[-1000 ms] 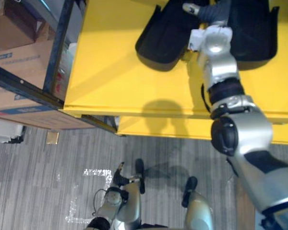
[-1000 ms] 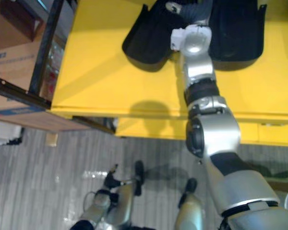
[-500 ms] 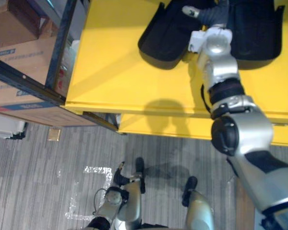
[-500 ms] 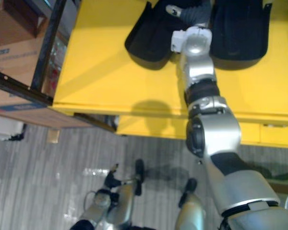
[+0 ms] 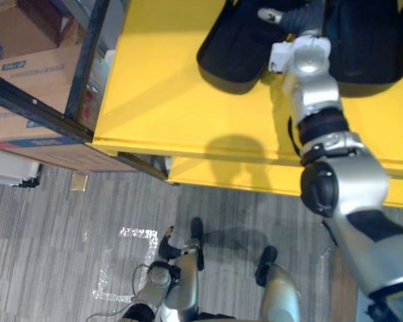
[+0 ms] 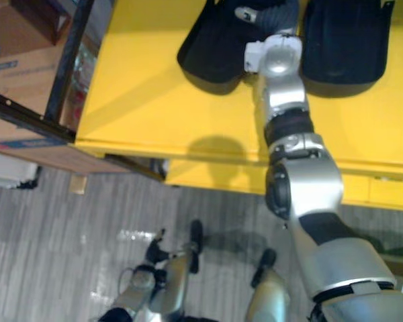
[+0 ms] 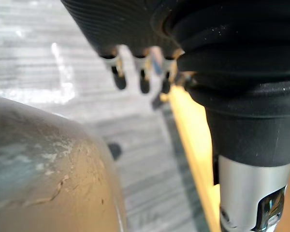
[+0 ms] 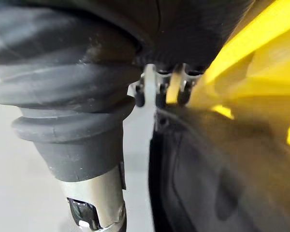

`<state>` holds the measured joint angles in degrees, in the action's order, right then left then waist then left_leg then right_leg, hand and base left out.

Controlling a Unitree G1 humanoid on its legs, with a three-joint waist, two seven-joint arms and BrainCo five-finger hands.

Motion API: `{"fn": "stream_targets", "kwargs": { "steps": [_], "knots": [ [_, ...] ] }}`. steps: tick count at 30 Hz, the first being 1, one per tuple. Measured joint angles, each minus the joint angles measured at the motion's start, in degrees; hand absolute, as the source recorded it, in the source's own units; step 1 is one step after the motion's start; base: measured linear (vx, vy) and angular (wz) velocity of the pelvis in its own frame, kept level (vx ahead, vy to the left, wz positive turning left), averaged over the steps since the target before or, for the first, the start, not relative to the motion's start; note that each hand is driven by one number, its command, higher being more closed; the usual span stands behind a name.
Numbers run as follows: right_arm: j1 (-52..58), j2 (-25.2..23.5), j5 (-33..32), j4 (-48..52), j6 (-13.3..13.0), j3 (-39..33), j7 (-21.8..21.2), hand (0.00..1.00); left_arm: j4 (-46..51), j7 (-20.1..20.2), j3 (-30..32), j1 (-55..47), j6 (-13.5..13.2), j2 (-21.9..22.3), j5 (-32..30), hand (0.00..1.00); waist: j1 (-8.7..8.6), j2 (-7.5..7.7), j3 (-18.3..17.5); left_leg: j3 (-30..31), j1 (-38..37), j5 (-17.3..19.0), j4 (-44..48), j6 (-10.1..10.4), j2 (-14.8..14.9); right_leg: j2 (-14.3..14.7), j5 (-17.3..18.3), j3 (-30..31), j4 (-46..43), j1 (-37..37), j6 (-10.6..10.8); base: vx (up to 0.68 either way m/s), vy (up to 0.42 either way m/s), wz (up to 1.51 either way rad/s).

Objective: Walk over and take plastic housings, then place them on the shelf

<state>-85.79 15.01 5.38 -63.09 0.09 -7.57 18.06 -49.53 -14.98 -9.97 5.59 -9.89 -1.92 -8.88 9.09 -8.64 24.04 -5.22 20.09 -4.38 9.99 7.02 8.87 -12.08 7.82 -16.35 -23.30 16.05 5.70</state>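
Plastic housings are lying side by side on the yellow table. Right hand is hovering between them, fingers loosely extended, gripping nothing, probably lining up a grasp. Left hand is hanging relaxed and empty below the table.

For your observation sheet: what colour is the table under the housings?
The table is bright yellow, clearest in the left eye view.

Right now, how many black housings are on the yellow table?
2. The left housing lies left of the right hand, the right housing right of it, on the yellow table. More may be hidden.
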Motion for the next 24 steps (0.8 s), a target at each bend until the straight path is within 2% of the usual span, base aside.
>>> {"fn": "stream_targets", "kwargs": {
  "steps": [11,17,24],
  "knots": [
    [-2.68,4.29,-0.03,0.00,-0.05,4.38,-1.42,0.00,0.19,0.01,0.08,0.09,-0.17,0.15,1.44,0.00,0.17,-0.39,0.19,0.47,1.69,0.00,0.65,0.02,-0.27,-0.62,0.80,-0.29,-1.88,1.97,0.00,0.01,0.008,0.02],
    [-2.73,5.29,-0.14,0.00,-0.05,4.42,-2.07,0.00,0.63,0.02,0.07,0.11,-0.21,0.20,1.84,0.00,0.97,-0.68,0.32,1.19,2.02,0.00,0.94,0.02,-0.42,-0.88,1.29,-0.78,-2.60,1.97,-0.03,0.00,0.015,0.06],
    [-2.81,5.49,-2.60,0.06,-0.15,5.75,-3.18,0.00,0.68,0.02,0.22,0.10,-0.78,0.20,2.28,0.00,1.39,-0.68,0.33,1.56,2.63,-0.18,1.12,0.34,-0.79,-1.93,3.50,-0.91,-6.42,3.79,-0.17,-0.01,-0.007,0.04]
  ]
}}
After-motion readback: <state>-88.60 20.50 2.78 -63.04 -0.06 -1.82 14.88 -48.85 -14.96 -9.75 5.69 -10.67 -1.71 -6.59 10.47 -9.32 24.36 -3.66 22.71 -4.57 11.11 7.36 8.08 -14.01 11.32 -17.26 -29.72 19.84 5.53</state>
